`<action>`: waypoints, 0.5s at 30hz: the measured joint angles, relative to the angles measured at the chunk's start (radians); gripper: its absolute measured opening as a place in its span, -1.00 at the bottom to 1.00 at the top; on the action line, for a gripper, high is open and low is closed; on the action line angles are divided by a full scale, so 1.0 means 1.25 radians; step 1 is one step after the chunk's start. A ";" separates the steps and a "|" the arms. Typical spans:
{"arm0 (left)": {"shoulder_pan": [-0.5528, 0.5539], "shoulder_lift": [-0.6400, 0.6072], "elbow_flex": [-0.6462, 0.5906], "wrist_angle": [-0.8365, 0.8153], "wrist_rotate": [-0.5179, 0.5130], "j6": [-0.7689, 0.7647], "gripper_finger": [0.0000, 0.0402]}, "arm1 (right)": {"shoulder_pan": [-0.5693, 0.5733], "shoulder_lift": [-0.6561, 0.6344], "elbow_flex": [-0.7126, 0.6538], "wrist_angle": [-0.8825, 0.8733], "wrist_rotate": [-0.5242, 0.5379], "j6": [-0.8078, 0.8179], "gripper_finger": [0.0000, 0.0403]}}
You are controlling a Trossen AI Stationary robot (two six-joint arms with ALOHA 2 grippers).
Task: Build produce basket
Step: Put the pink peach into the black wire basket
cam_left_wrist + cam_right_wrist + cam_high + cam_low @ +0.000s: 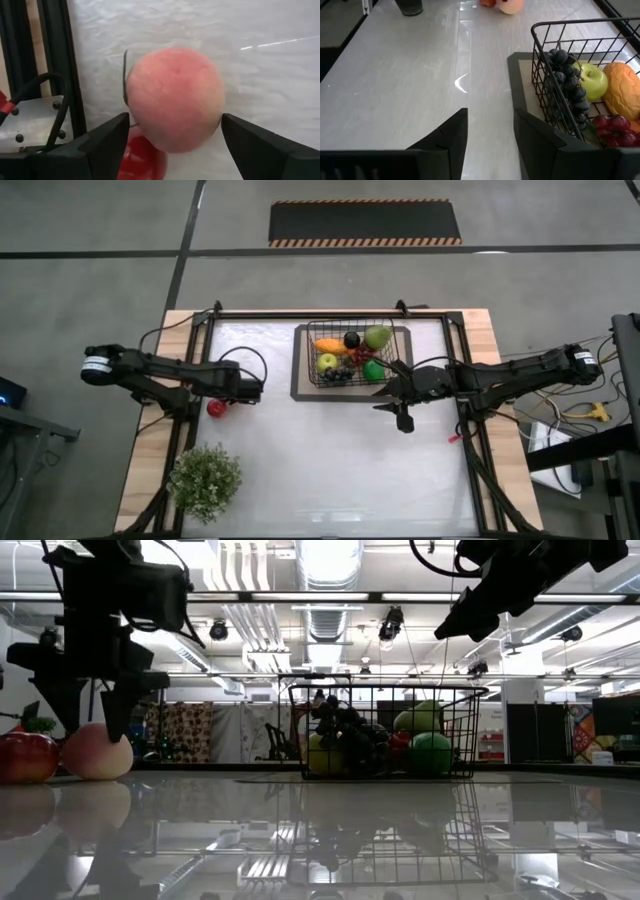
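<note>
Foliage of a bushy green potted plant (pixel 205 480) fills the near left corner of the glossy white surface (pixel 330 460). Farther in along the left edge, the left gripper (pixel 172 137) has its 2 dark fingers spread wide on either side of a round pink-and-yellow toy peach (pixel 174 99), which rests on the surface between them; from the left wrist view a gap shows at each finger, so the peach is straddled, not pinched. A glossy red toy apple (pixel 25 757) sits just beside the peach, touching or nearly touching it.

Near the middle of the surface, on the right, the right gripper (pixel 489 131) hangs above the surface close to the near right corner of the rectangular black wire-mesh basket (pixel 312 365), outside its wall. Its 2 fingers stand a little apart with nothing between them.

The basket stands on a flat beige rectangular mat (pixel 296 385) with a dark grey border toward the far side of the surface. Inside lie a dark grape bunch (pixel 567 75) against the near wall, a yellow-green toy apple (pixel 592 82), an orange wrinkled toy mango (pixel 622 97), a red grape bunch (pixel 612 124), a bright green round fruit (pixel 432 753), a dark plum-like fruit (pixel 352 339) and a green fruit with a reddish blush (pixel 377 337) at the far right corner.

Beyond the surface, a black floor mat with striped orange edges (pixel 365 223) lies on the grey floor.
</note>
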 joint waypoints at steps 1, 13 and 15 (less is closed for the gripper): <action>0.000 0.000 -0.008 0.004 -0.002 -0.005 0.48 | 0.000 0.000 0.000 0.000 0.000 -0.002 -0.27; 0.000 0.000 -0.035 0.064 -0.032 0.018 0.46 | 0.000 0.000 0.000 0.001 0.000 -0.016 -0.30; 0.000 0.000 -0.036 0.068 -0.033 0.019 0.40 | 0.000 0.000 0.000 0.001 0.000 -0.016 -0.29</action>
